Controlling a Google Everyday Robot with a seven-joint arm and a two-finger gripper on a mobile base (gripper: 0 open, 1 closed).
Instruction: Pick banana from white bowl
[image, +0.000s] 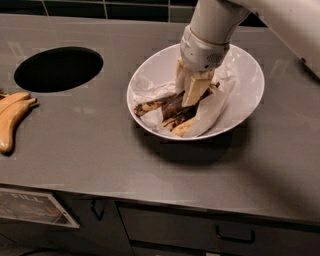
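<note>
where the gripper (189, 99) reaches down into the bowl (248, 67), we see its tip at the banana (170, 111) lying on crumpled paper (211, 112); whether it grips, we cannot tell.

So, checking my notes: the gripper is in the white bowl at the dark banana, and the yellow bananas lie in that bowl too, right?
No: the camera view shows the yellow bananas on the counter instead. The gripper is in the white bowl at the dark banana.
</note>
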